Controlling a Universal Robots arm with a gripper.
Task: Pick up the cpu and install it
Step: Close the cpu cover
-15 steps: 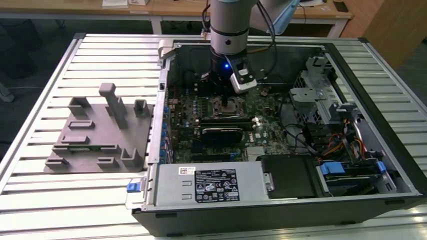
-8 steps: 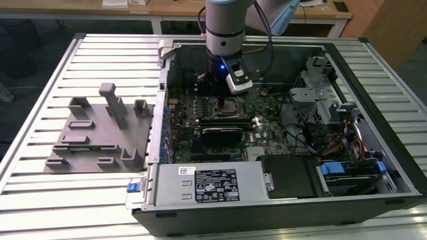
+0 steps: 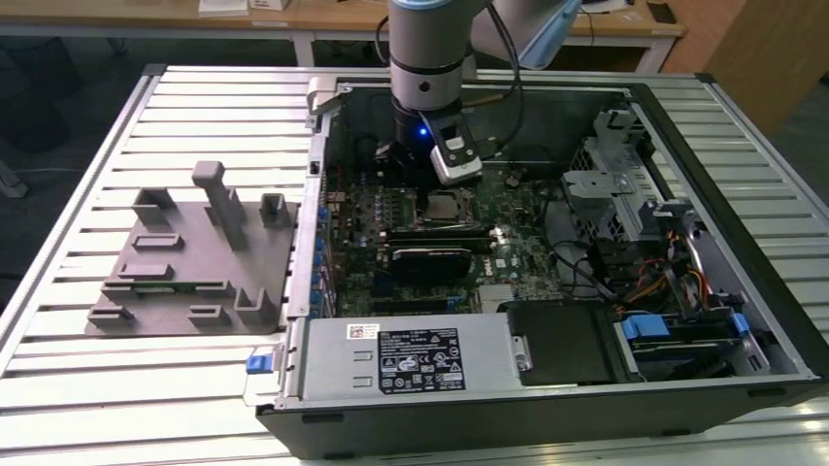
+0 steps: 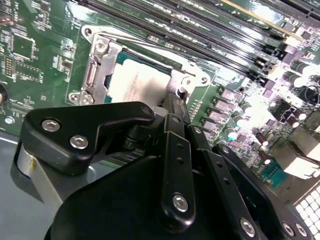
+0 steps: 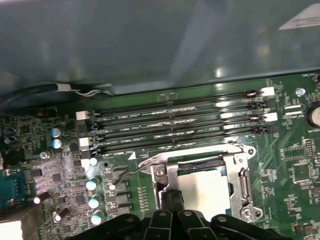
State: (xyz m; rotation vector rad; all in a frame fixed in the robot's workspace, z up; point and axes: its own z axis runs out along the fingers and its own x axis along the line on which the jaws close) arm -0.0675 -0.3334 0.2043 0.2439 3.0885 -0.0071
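Observation:
The cpu (image 3: pixel 445 205) lies flat in the metal-framed socket (image 3: pixel 428 208) on the green motherboard, its silvery top facing up. In both wrist views the cpu (image 4: pixel 137 82) (image 5: pixel 205 187) sits inside the open socket frame (image 4: pixel 95 70) (image 5: pixel 167 175). My gripper (image 3: pixel 442 187) hangs straight over the socket inside the open computer case. Its black fingers (image 4: pixel 172 107) are drawn together at the cpu's edge, with the gripper (image 5: pixel 172 199) shut and nothing seen between them.
A grey fixture (image 3: pixel 182 262) stands on the slatted table at the exterior view's left. The case wall (image 3: pixel 315 194) rises between it and the board. Memory slots (image 5: pixel 175 120) run beside the socket. A power supply with a label (image 3: pixel 414 359) and cables (image 3: pixel 647 282) crowd the case.

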